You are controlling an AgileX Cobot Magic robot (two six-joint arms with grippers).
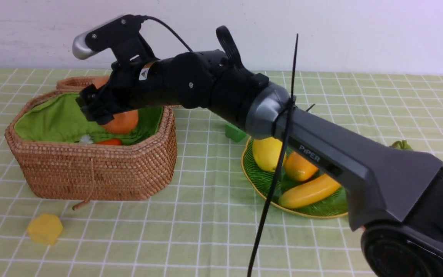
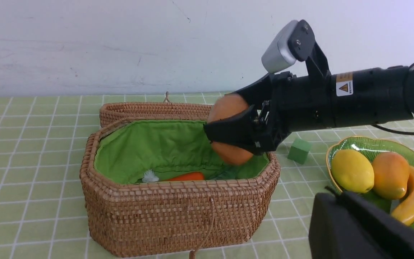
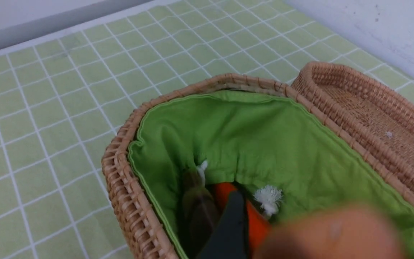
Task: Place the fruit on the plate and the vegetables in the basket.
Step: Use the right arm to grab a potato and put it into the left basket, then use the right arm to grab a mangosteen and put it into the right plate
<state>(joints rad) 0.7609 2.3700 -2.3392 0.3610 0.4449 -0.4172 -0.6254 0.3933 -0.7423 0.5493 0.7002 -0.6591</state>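
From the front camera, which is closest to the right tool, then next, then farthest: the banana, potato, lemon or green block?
1. Potato, between the fingers of the right tool, over the basket.
2. Green block, left of the plate's back edge.
3. Lemon, plate's left side.
4. Banana, plate's front.

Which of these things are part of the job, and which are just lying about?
Part of the job:
basket, carrot, eggplant, potato
plate, lemon, mango, banana
probably the half-hidden green-topped thing

Just lying about:
yellow block
green block
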